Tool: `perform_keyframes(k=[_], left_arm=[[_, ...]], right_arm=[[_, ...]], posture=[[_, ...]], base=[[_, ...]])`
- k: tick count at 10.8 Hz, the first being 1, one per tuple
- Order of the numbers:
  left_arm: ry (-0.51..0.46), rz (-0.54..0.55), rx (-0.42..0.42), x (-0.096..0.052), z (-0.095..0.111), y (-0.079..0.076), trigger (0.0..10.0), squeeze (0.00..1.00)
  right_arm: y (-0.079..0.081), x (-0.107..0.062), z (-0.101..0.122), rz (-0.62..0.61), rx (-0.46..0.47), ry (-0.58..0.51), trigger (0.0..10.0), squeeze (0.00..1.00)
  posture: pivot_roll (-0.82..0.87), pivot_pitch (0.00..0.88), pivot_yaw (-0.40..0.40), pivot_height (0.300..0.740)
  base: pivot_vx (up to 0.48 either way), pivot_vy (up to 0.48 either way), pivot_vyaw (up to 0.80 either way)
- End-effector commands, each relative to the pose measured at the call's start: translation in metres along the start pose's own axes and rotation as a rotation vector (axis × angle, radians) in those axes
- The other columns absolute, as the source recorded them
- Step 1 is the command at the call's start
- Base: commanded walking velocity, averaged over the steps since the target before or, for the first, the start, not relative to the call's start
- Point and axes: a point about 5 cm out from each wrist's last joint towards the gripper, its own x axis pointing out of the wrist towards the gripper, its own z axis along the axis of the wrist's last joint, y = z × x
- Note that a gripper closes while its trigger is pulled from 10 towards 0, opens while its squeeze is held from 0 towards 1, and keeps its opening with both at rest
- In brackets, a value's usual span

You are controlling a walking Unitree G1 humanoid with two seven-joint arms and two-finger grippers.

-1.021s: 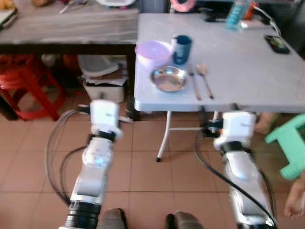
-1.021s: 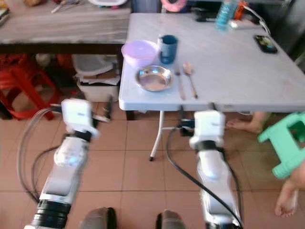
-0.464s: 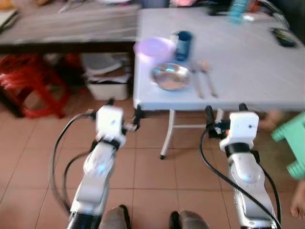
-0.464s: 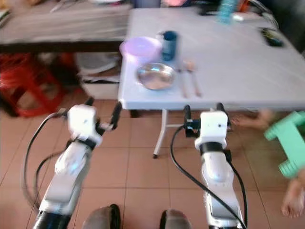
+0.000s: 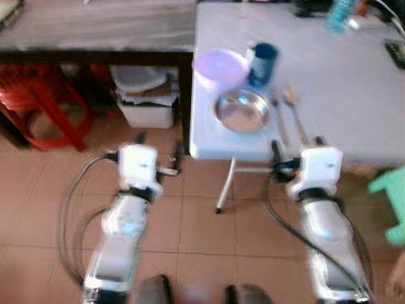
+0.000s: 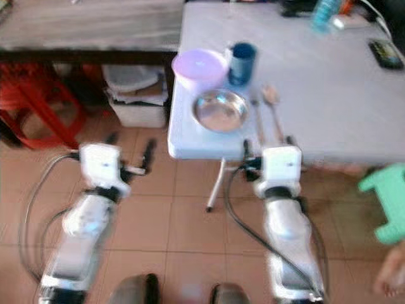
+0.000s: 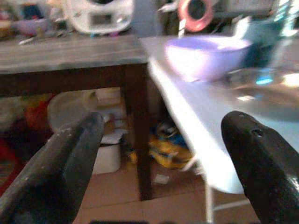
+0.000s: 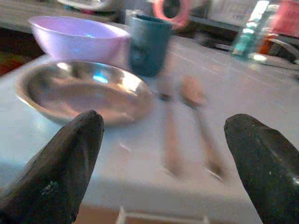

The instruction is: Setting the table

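Both grippers were held out wide open with nothing between the fingers. The right gripper point(image 5: 295, 144) was still moving, right at the near edge of the white folding table point(image 5: 354, 95), lower middle of the head view, fingers spread on either side of the place setting. The left gripper point(image 5: 158, 140) was also moving, lower left, over the tiled floor point(image 5: 202, 240), short of the table corner.

Stuff on the table, upper centre of the frame: a steel plate point(image 5: 242, 111) near the front edge, a purple bowl point(image 5: 220, 66) just behind it, a dark blue cup point(image 5: 262, 55) beside the bowl. A fork point(image 5: 278, 120) and spoon point(image 5: 293, 111) were laid side by side just right of the plate. A phone point(image 6: 386, 54) and a blue bottle point(image 6: 325, 11) were seen at the far right end.

Around it: a dark wooden table point(image 5: 95, 28) was butted against the white one at upper left, with a red stool point(image 5: 47, 111) and a white bin point(image 5: 147, 101) tucked underneath. A green stool point(image 5: 389, 196) was seen at the right edge. Whole picture was pretty blurry.
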Motion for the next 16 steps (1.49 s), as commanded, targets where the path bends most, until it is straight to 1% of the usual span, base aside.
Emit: perform_keyframes(k=[1,4,5,6,8,9,10,11,12,13,14,15,16], left_arm=[[-0.007,-0.019,-0.014,0.001,0.003,-0.006,10.0,0.00],[-0.019,-0.016,-0.022,0.002,0.006,-0.006,10.0,0.00],[-0.009,0.006,-0.018,0.002,0.006,-0.003,10.0,0.00],[-0.017,0.032,-0.004,0.001,0.007,0.001,10.0,0.00],[-0.002,0.050,0.015,-0.006,0.005,0.008,10.0,0.00],[0.030,0.082,0.056,-0.019,0.000,0.018,10.0,0.00],[0.038,0.086,0.064,-0.023,-0.001,0.021,10.0,0.00],[0.043,0.079,0.071,-0.026,-0.001,0.021,10.0,0.00],[0.044,0.065,0.085,-0.028,-0.001,0.021,10.0,0.00],[0.045,0.061,0.088,-0.028,-0.001,0.021,10.0,0.00],[0.048,0.039,0.099,-0.031,-0.001,0.021,10.0,0.00],[0.051,0.013,0.101,-0.033,0.000,0.021,10.0,0.00],[0.052,0.010,0.103,-0.034,0.000,0.021,10.0,0.00]], right_arm=[[-0.006,-0.003,0.001,-0.017,-0.004,0.002,10.0,0.00],[-0.009,-0.001,0.004,-0.012,-0.025,-0.009,10.0,0.00],[-0.008,0.002,0.005,-0.008,-0.026,-0.013,10.0,0.00],[-0.008,0.003,0.006,-0.003,-0.027,-0.016,10.0,0.00],[-0.011,0.005,0.006,-0.005,-0.014,-0.015,10.0,0.00],[-0.016,0.011,0.003,0.006,0.029,0.003,10.0,0.00],[-0.015,0.012,0.003,0.028,0.048,0.005,10.0,0.00],[-0.014,0.013,0.003,0.052,0.062,0.011,10.0,0.00],[-0.013,0.015,-0.001,0.070,0.123,0.042,10.0,0.00],[-0.013,0.015,-0.002,0.078,0.144,0.051,10.0,0.00],[-0.014,0.017,-0.004,0.088,0.176,0.066,10.0,0.00],[-0.017,0.019,-0.008,0.092,0.237,0.100,10.0,0.00],[-0.018,0.020,-0.009,0.102,0.254,0.116,10.0,0.00]], posture=[[-0.08,0.188,0.005,0.740],[-0.09,0.189,-0.005,0.740],[-0.08,0.185,-0.010,0.740],[-0.08,0.183,-0.012,0.740],[-0.07,0.186,-0.009,0.740],[-0.06,0.189,-0.006,0.740],[-0.06,0.190,-0.006,0.740],[-0.05,0.190,-0.010,0.740],[-0.05,0.191,-0.011,0.740],[-0.05,0.190,-0.012,0.740],[-0.05,0.197,-0.012,0.740],[-0.05,0.204,-0.009,0.740],[-0.05,0.210,-0.008,0.740]], base=[[0.480,0.000,0.00],[0.476,0.000,0.00],[0.435,0.000,0.00],[0.000,0.000,0.00],[0.000,0.000,0.00],[0.000,0.000,0.00],[0.000,0.000,0.00],[0.000,0.000,0.00],[0.000,0.000,0.00],[0.000,0.000,0.00],[0.000,0.000,0.00],[0.000,0.000,0.00],[0.000,0.000,0.00]])
